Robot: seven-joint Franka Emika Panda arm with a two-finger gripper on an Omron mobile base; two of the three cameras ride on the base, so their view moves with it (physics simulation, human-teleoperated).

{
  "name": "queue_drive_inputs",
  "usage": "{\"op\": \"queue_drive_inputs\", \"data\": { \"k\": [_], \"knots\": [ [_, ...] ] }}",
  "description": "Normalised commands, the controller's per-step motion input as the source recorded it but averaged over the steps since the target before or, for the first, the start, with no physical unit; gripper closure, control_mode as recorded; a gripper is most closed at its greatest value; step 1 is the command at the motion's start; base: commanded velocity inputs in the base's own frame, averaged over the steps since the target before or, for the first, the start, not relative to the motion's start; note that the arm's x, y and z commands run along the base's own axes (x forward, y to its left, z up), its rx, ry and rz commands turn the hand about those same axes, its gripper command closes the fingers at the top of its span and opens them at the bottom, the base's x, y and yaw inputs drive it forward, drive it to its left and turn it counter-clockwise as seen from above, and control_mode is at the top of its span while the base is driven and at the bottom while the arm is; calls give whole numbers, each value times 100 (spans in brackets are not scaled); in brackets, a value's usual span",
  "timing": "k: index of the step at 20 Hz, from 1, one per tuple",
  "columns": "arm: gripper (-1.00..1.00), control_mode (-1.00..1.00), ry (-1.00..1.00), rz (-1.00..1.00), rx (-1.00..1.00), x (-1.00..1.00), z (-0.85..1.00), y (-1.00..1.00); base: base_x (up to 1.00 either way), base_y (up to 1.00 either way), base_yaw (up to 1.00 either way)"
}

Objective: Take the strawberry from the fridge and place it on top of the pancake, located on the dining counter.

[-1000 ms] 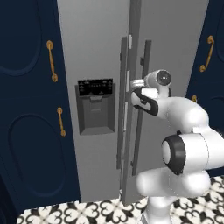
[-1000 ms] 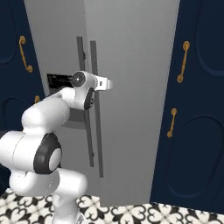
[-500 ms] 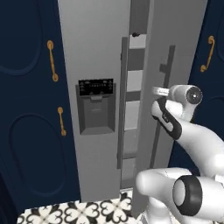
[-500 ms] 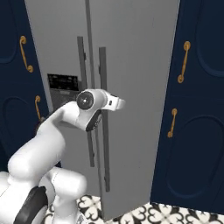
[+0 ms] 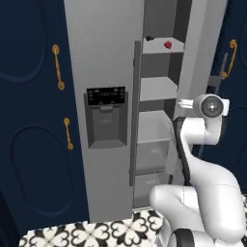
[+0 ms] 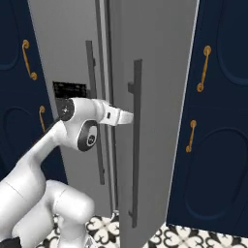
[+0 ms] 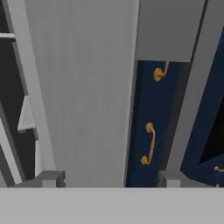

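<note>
The tiny bright red strawberry (image 5: 167,45) sits untouched on an upper shelf of the tall grey two-door fridge (image 5: 103,72) — its right door swung open — while the white arm's two-finger gripper (image 7: 111,178), fingers apart and empty, hovers by the door edge, leaving grasp and delivery undone.

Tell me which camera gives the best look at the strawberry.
The left base view: the strawberry sits in plain sight on an upper shelf inside the open fridge. From the right base view the swung-out door blocks the shelves, and the hand view faces that door's surface instead.
</note>
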Motion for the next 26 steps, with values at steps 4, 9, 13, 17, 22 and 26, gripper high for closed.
{"op": "queue_drive_inputs", "data": {
  "k": [4,9,13,17,22,26],
  "knots": [
    [-100,-100,64,0,-54,36,14,57,0,0,0],
    [-100,-100,89,0,-37,91,0,8,0,0,0],
    [-100,-100,65,0,-41,23,2,7,0,0,0],
    [-100,-100,46,0,-55,-2,-9,13,0,0,0],
    [-100,-100,31,-4,-38,-33,-13,-16,0,0,0],
    [-100,-100,12,4,-32,-46,29,29,0,0,0]
  ]
}}
